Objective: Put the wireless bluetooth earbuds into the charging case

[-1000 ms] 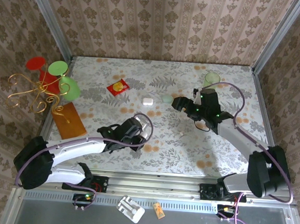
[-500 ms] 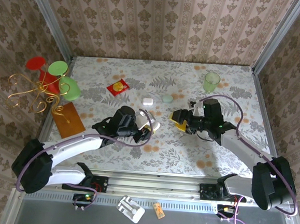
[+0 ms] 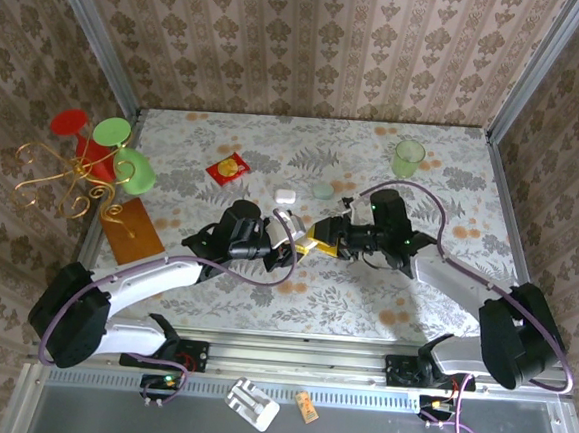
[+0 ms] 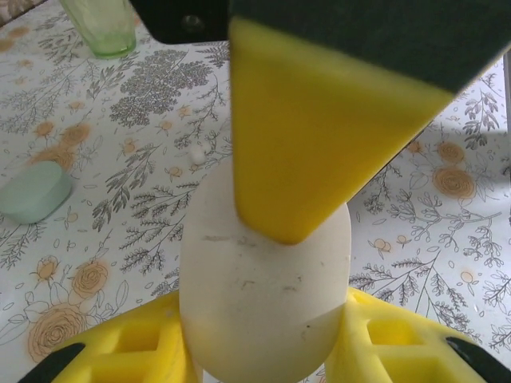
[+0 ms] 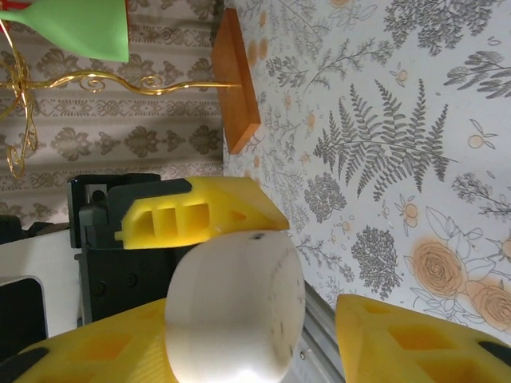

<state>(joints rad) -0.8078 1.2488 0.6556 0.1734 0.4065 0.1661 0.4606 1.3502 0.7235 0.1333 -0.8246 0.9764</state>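
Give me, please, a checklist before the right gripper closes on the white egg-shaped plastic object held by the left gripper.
1. Left gripper grips the white egg-shaped plastic object: ok, both yellow fingers touch it.
2. Right gripper straddles the same object: ok.
3. Right fingers both in contact: not ok, a gap shows at one finger.
4. White rounded-square plastic charging case stands apart on the flower-patterned table: ok.
5. Earbuds found: cannot tell; one tiny white speck lies on the table.

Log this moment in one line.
left tool: shut on white egg | right tool: open around egg | charging case: on table, untouched
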